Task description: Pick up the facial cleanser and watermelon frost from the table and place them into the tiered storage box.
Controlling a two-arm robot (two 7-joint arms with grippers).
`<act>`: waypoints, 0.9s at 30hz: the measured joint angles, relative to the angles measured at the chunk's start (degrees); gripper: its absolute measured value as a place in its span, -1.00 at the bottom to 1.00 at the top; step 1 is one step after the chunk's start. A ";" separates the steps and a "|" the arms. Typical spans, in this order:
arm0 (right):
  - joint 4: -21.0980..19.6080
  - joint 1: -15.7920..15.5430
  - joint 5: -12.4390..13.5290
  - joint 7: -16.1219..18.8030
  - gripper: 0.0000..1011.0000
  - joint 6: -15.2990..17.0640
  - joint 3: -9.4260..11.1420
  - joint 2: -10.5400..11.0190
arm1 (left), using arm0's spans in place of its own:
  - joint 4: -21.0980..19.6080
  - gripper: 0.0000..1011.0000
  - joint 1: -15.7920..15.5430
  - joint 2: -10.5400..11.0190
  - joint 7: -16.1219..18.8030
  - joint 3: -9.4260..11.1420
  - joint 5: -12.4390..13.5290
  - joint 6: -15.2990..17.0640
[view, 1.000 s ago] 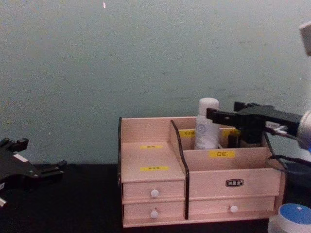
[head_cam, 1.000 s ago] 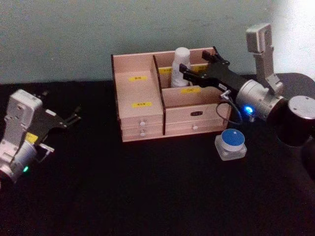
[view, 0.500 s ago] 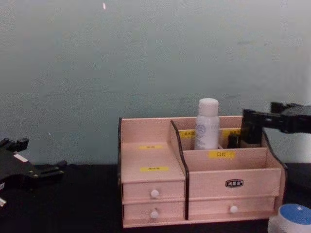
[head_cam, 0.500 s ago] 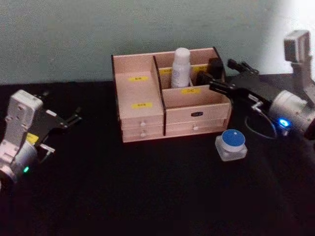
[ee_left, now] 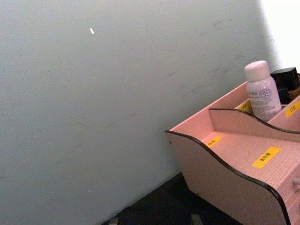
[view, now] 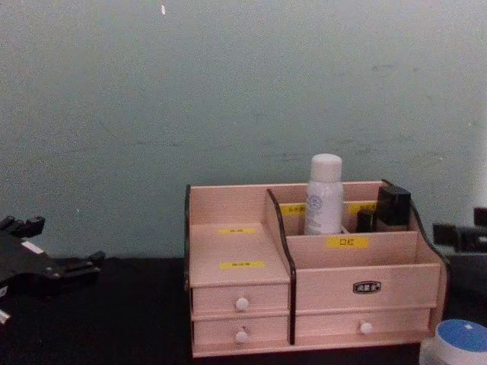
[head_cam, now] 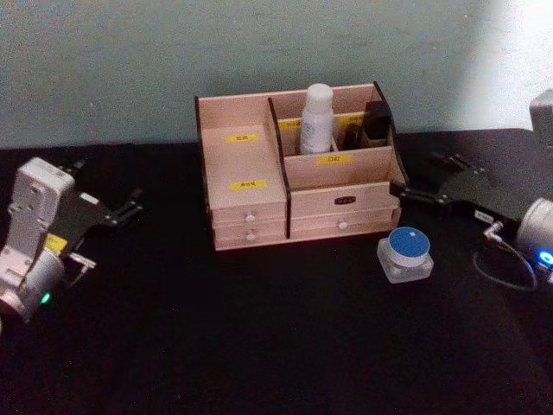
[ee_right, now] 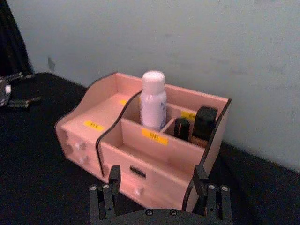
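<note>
At back edge of table [head_cam: 259, 346], middle, we see box [head_cam: 246, 164]. White bottle [head_cam: 317, 117] upright in its back compartment; black block [head_cam: 377, 117] in back right compartment, beside it. Blue-lidded jar [head_cam: 406, 252] on table just off box's front right corner. Near right edge, right gripper [ee_right: 157, 172] spread wide, empty, apart from box. At left edge, left gripper [head_cam: 130, 203] parked; it is open and empty.

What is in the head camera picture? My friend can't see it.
A pink tiered storage box on a black table holds a white bottle. A blue-lidded jar sits on the table near the open right gripper; the left gripper is far left.
</note>
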 joint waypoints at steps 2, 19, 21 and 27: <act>-1.25 -1.27 0.68 -0.03 0.98 1.23 0.12 1.36 | 0.00 0.98 0.00 0.00 0.00 0.00 0.00 0.00; -2.59 -3.54 2.07 -1.69 0.98 6.39 -2.73 5.76 | 0.00 0.98 0.00 0.00 0.00 0.00 0.00 0.00; -2.13 -3.11 1.94 -1.93 0.98 6.83 -3.37 5.88 | 0.00 0.98 0.00 0.00 0.00 0.00 0.00 0.00; -1.22 -2.15 1.17 -2.51 0.98 7.31 -4.75 5.94 | 0.00 0.98 0.00 0.00 0.00 0.00 0.01 0.00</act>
